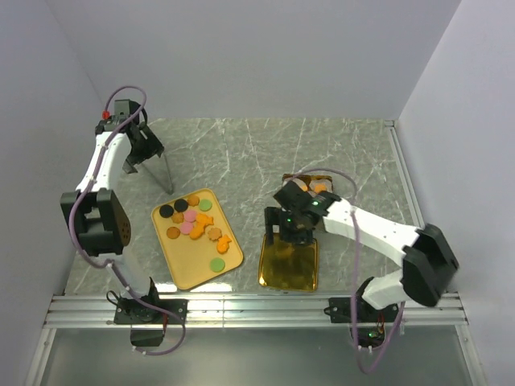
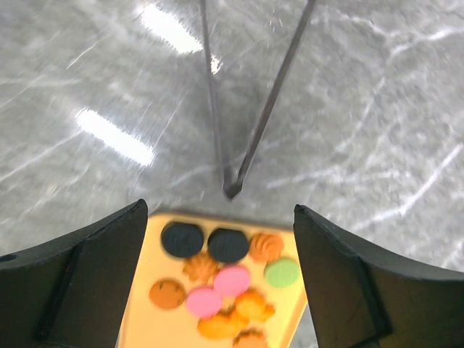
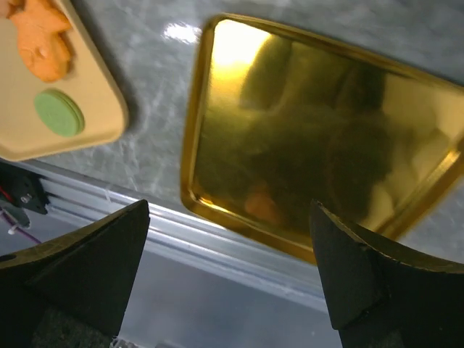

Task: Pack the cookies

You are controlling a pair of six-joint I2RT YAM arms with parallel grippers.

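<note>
Grey marbled tabletop (image 1: 265, 153), white walls (image 1: 241, 56), cookies (image 1: 193, 221) on yellow tray (image 1: 189, 271)

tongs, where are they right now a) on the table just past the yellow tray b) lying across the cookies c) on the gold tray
a, the tongs lie on the grey table, tips just off the far edge of the yellow tray
</note>
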